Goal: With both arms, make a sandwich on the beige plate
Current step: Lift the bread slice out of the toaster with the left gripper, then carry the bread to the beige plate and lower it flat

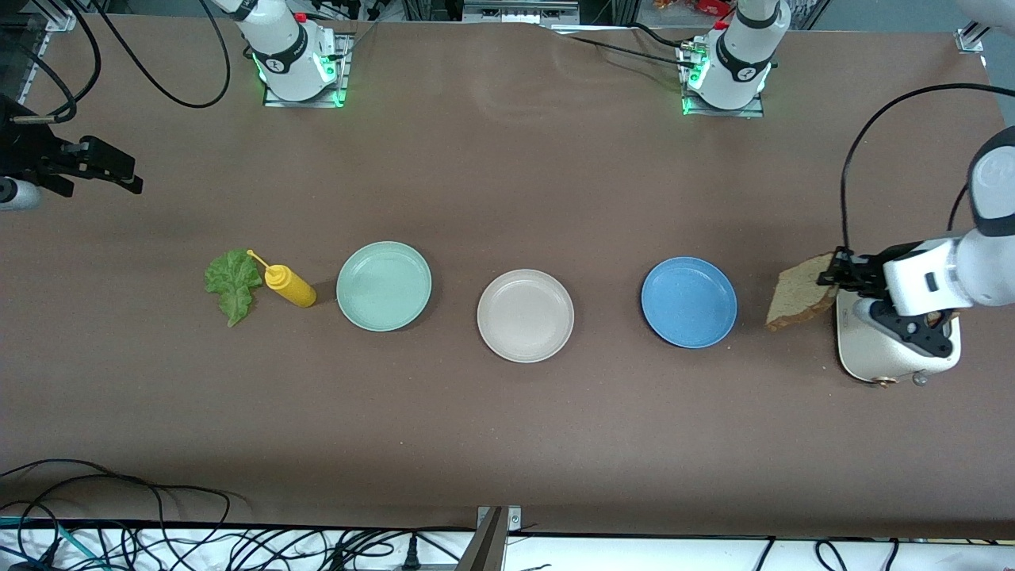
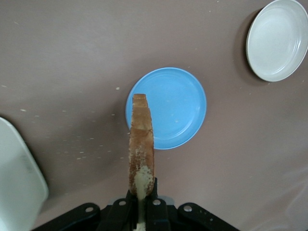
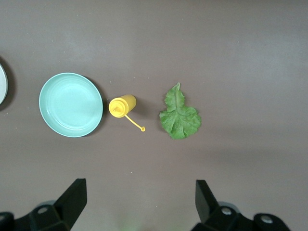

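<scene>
The left gripper (image 1: 834, 274) is clamped on one edge of a slice of bread (image 1: 802, 292) and holds it up in the air over the table's edge at the left arm's end, just beside a cream toaster (image 1: 896, 349) that stands there. The slice hangs on edge, its broad faces upright; in the left wrist view its thin crust line (image 2: 141, 144) runs straight out from the jaws toward the blue plate (image 2: 168, 108).

The beige plate (image 1: 525, 315) sits empty at the middle of the table, between the blue plate and the mint green plate (image 1: 384, 285). From the held slice it lies along the table toward the right arm's end, with the blue plate in the way, so the carry has to pass over that plate. The slice probably also has to tip from upright to flat before release.

The right gripper (image 3: 139, 199) waits with its fingers spread wide and nothing in them, high over the table's edge at the right arm's end. It is the nearer one to the lettuce leaf (image 1: 233, 284), which lies flat beside a yellow squeeze bottle (image 1: 289, 285) near the mint green plate
</scene>
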